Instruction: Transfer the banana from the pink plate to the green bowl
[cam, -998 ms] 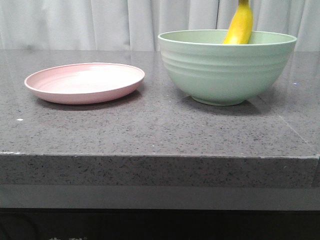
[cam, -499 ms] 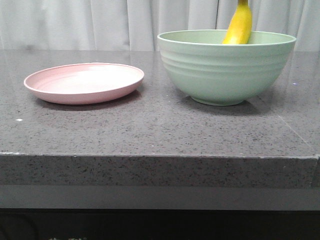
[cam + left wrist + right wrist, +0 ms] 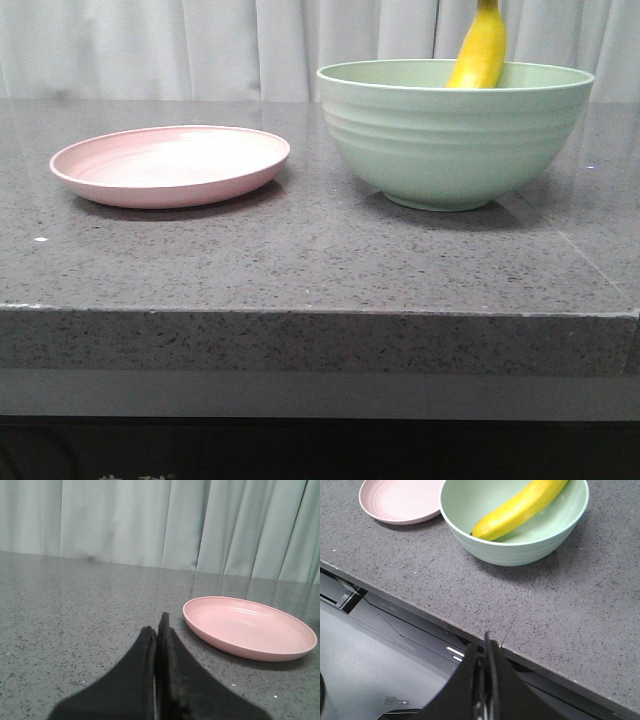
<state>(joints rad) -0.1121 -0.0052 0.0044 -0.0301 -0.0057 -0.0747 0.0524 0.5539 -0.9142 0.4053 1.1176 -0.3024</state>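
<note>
The yellow banana (image 3: 480, 50) leans inside the green bowl (image 3: 455, 135) at the right of the counter, its upper end rising above the rim. In the right wrist view the banana (image 3: 520, 507) lies across the bowl (image 3: 520, 547). The pink plate (image 3: 170, 165) sits empty at the left; it also shows in the left wrist view (image 3: 250, 627) and the right wrist view (image 3: 400, 500). My left gripper (image 3: 159, 625) is shut and empty, low over the counter beside the plate. My right gripper (image 3: 486, 642) is shut and empty, held off the counter's front edge. Neither gripper shows in the front view.
The dark speckled stone counter (image 3: 300, 250) has a thick front edge (image 3: 300, 340). A pale curtain (image 3: 200, 45) hangs behind it. Below the edge, the right wrist view shows a grey frame and floor (image 3: 380, 650).
</note>
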